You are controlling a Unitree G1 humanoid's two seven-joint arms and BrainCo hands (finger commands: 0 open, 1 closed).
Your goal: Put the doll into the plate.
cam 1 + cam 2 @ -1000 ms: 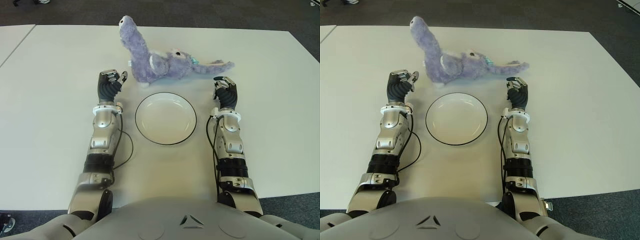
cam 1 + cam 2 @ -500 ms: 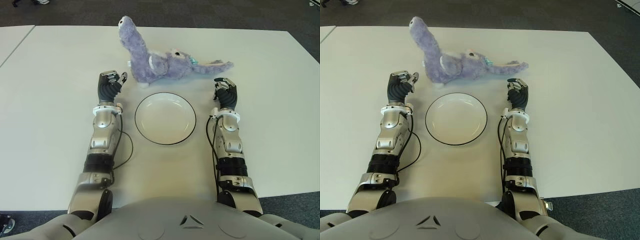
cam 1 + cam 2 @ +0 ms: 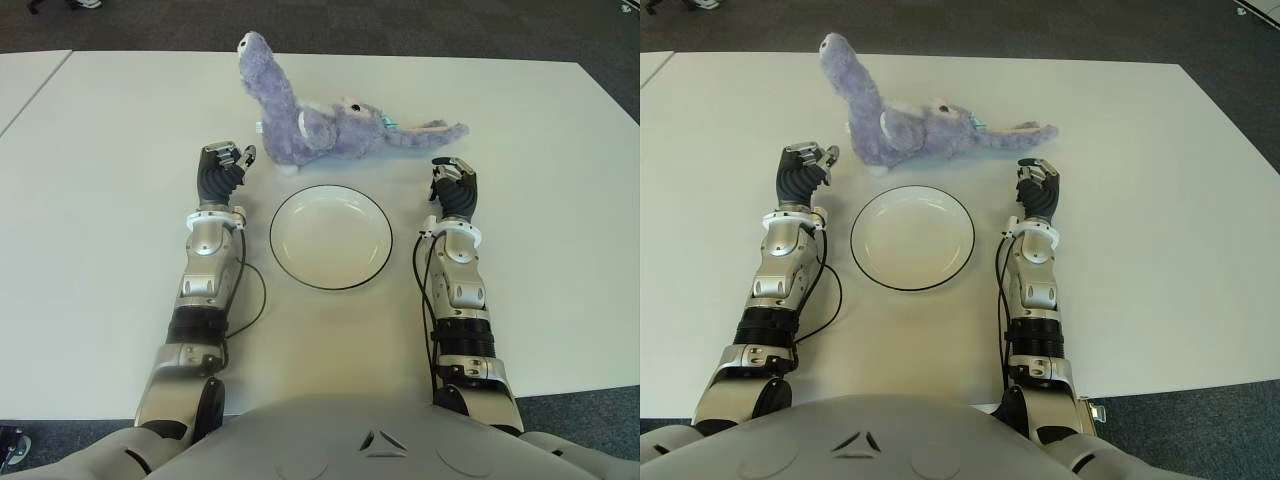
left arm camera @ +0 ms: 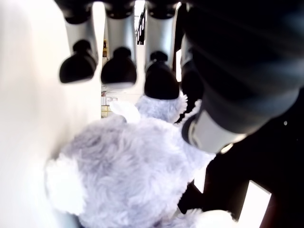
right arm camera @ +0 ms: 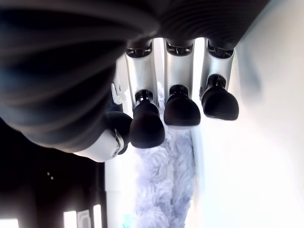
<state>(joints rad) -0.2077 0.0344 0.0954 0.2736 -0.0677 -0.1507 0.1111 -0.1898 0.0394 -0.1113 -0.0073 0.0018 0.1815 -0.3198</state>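
You see the plate (image 3: 331, 237) on the white table (image 3: 100, 200), with nothing in it. Your left hand (image 3: 221, 170) is just left of the plate and your right hand (image 3: 453, 186) just right of it. Both hands have loose, bent fingers and hold nothing. Just past the plate lies the purple doll (image 3: 320, 125), touching neither hand.

head stereo downward, wrist cameras close

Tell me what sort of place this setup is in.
Probably an office or lab room: a plain white table on dark carpet, bearing only a purple plush doll and an empty plate.
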